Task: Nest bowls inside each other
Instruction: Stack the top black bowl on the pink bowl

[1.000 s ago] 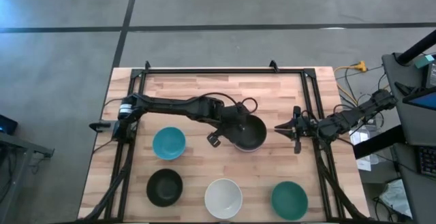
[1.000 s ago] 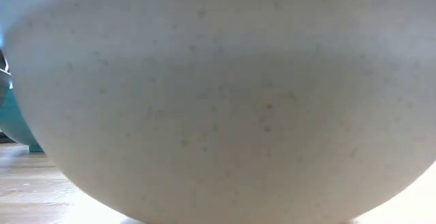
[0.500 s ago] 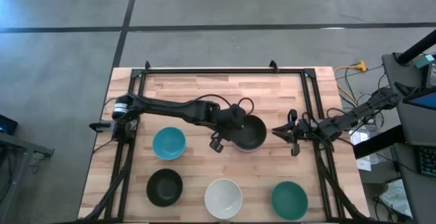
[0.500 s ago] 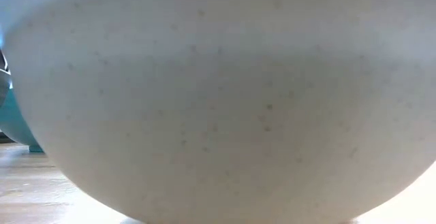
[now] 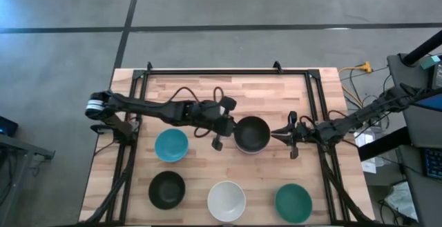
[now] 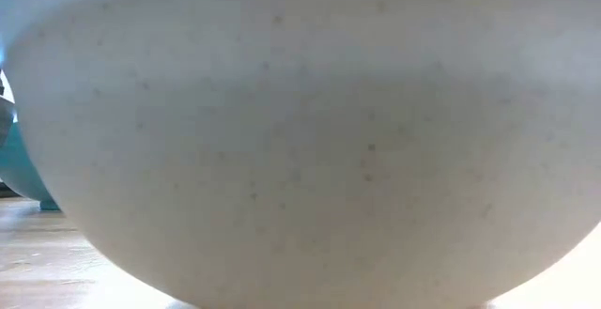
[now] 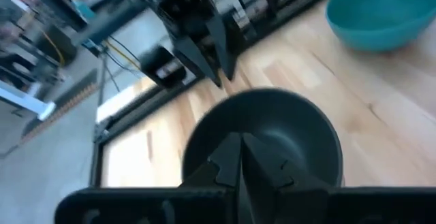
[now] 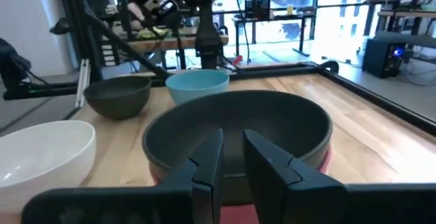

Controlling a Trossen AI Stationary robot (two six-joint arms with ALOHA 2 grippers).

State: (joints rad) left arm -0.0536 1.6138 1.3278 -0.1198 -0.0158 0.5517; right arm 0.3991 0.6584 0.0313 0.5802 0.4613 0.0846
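A stack of nested bowls (image 5: 251,134) stands mid-table with a black bowl (image 7: 272,132) on top and a magenta one (image 8: 323,161) showing beneath. My left gripper (image 5: 228,126) is shut and hovers just off the stack's left rim, also seen in its own wrist view (image 7: 240,150). My right gripper (image 5: 275,134) points at the stack's right side with its fingers a narrow gap apart (image 8: 231,149). Single bowls rest on their bases: light blue (image 5: 170,145), black (image 5: 167,189), white (image 5: 226,201) and teal (image 5: 293,203).
The white bowl (image 6: 300,131) fills the low view, with a teal edge (image 6: 19,173) at its left. A black metal frame (image 5: 207,71) runs along the far edge and both sides of the table. Bare wood lies between the stack and the far rail.
My left gripper has risen a little by the stack's left rim, and its arm has folded back. My right gripper has crept toward the stack from the right. The stack has stayed in place.
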